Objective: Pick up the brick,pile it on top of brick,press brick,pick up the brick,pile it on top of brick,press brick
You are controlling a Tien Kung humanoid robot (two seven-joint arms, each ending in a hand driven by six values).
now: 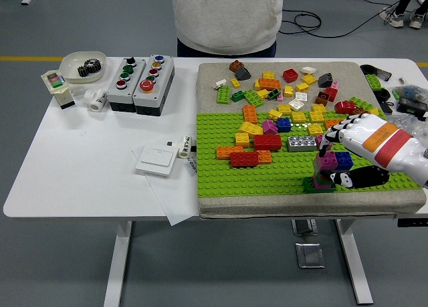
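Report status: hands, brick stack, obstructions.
Right hand at the brick stack, fingers on top, thumb low beside it. Left hand out of view. Loose bricks behind, none blocking.

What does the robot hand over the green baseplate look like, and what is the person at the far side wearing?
The right hand has a white shell with black joints at the fingers and a black thumb. Its wrist casing is white with an orange patch and a red band. The person wears a light grey top. No left hand is visible.
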